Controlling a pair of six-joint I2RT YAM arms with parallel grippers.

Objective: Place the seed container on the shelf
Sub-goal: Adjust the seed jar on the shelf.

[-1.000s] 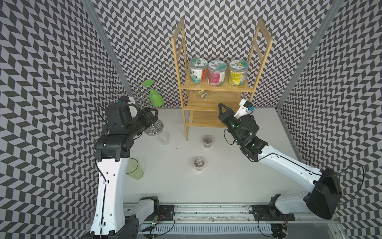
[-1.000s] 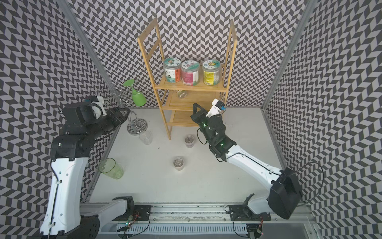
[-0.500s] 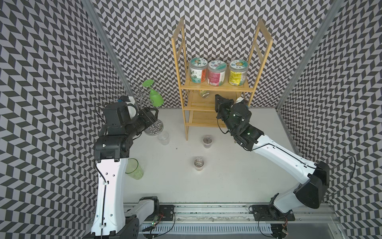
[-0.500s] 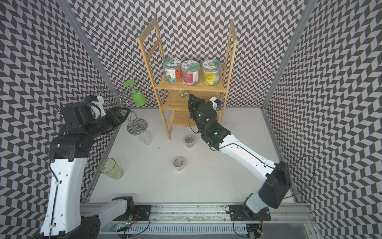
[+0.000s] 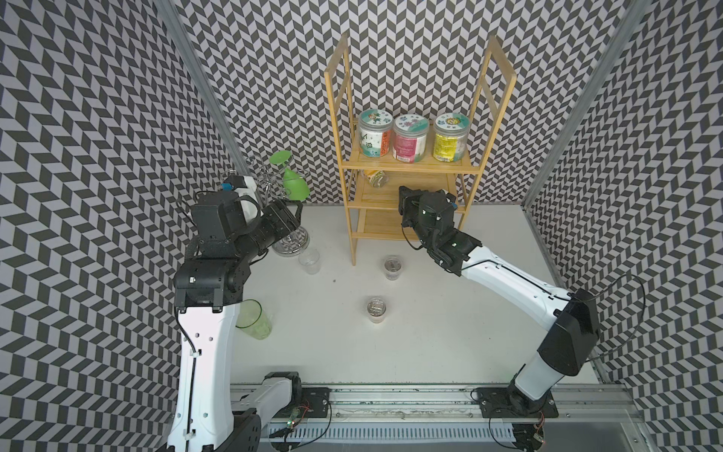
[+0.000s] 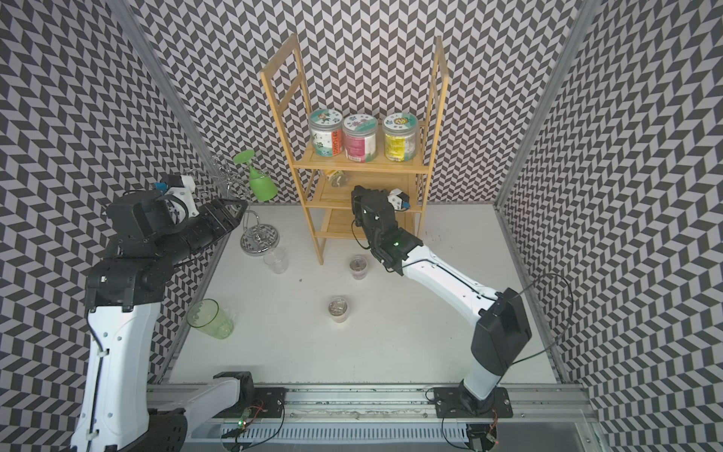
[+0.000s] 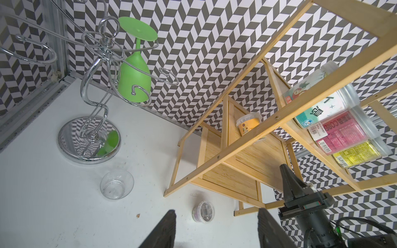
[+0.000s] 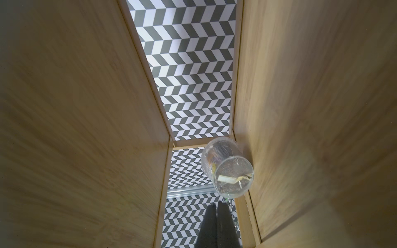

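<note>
The bamboo shelf (image 5: 410, 169) (image 6: 360, 169) stands at the back wall. One seed container (image 5: 376, 178) (image 8: 229, 171) (image 7: 249, 123) lies on its side on its middle tier. My right gripper (image 5: 403, 195) (image 6: 354, 193) (image 8: 217, 205) reaches into that tier, shut and empty, tips just short of the container's clear base. Two more seed containers (image 5: 392, 266) (image 5: 376, 309) stand on the table in front of the shelf. My left gripper (image 5: 296, 207) (image 6: 241, 205) (image 7: 216, 211) hovers open and empty at the left, beside the chrome stand.
Three labelled jars (image 5: 407, 137) fill the top tier. A chrome stand (image 5: 289, 245) holds a hanging green wine glass (image 5: 295, 184). A clear glass (image 5: 309, 260) stands by its base, and a green tumbler (image 5: 254, 319) by the left arm.
My right arm has swung toward the shelf, bringing its shut gripper into the middle tier. The left arm has hardly moved.
</note>
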